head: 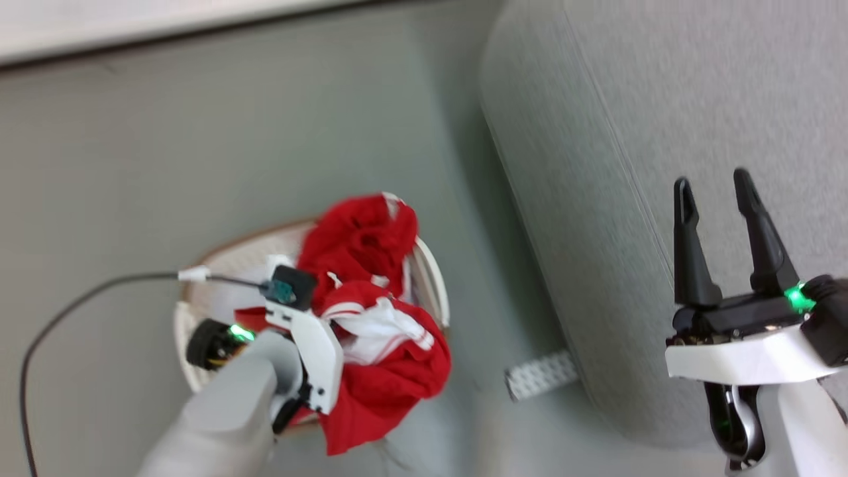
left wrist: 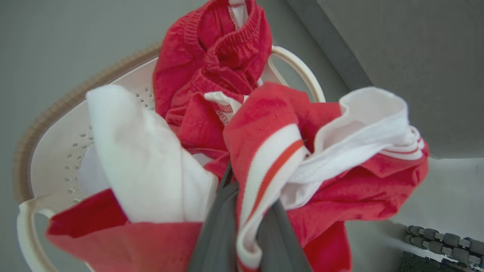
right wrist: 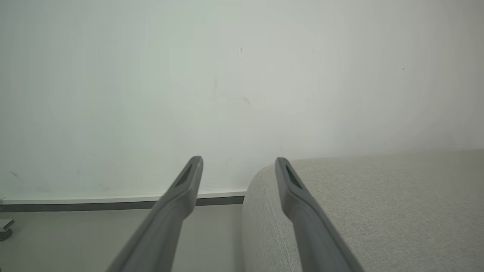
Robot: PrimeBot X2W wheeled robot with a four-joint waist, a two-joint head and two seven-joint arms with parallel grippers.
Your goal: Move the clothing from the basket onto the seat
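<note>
The seat [head: 662, 132], a broad light-grey upholstered sofa with a rounded edge, takes up the right of the head view and stands on the grey floor [head: 199, 132]. Its rounded corner also shows in the right wrist view [right wrist: 378, 211] against a pale wall. No clothing lies on it.

The basket [head: 218, 258], cream-white with a brown rim and perforated sides, sits on the floor to the left of the seat, apart from it.

The clothing [head: 371, 318], red with white trim and stripes, is heaped in the basket and spills over the rim on the side nearer the seat. A plain white cloth [left wrist: 143, 170] lies bunched among it.

The left gripper [left wrist: 249, 196] reaches down into the heap, its jaws closed tight on a white-and-red striped fold of the clothing [left wrist: 264, 151].

The right gripper [head: 712, 179] hovers over the seat's edge, jaws spread wide and holding nothing.

A dark cable [head: 66, 311] runs across the floor to the left wrist.
</note>
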